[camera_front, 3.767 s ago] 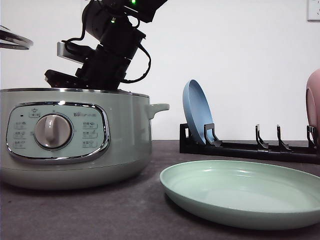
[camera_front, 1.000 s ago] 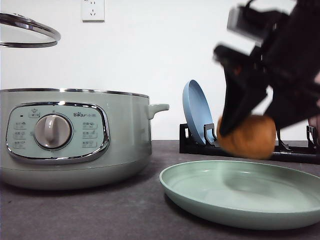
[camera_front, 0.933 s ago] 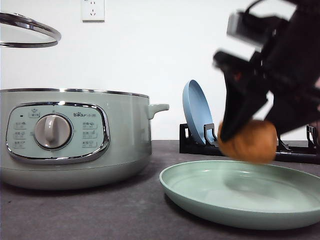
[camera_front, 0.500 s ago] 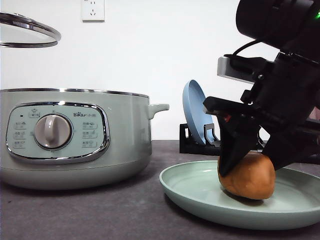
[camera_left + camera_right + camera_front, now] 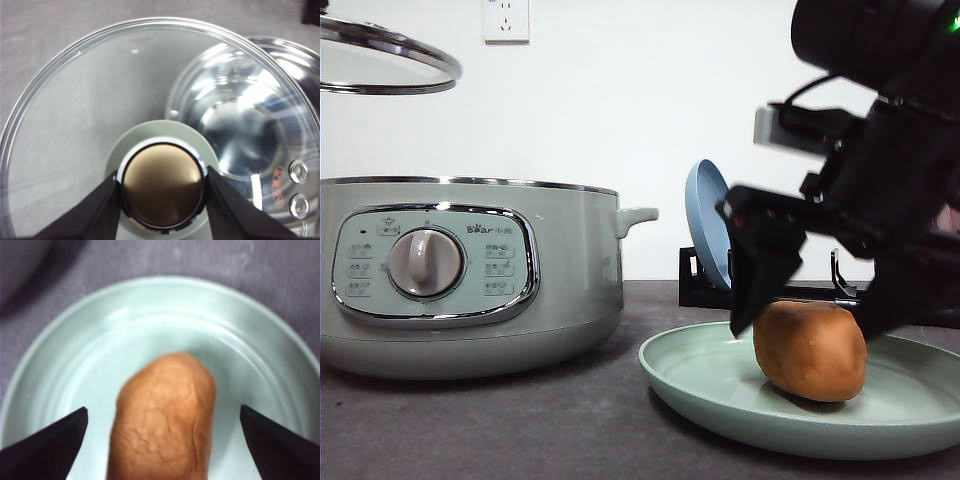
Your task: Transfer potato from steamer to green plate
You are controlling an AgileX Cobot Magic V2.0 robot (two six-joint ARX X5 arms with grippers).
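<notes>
Half a second ago the right gripper (image 5: pixel 810 300) was clamped on the potato (image 5: pixel 811 351); now its fingers (image 5: pixel 757 275) have spread wide and stand clear on either side, so the potato is released. It sits just below and between the fingertips, resting on the green plate (image 5: pixel 720 400), a little lower than before. The potato is orange-brown, a lumpy oval with fine cracked lines across its matte skin in the right wrist view (image 5: pixel 162 420). The left gripper (image 5: pixel 162 200) grips the bronze knob of the glass lid (image 5: pixel 65 115), held above the steamer (image 5: pixel 470 270), slightly shifted since the earlier frame.
</notes>
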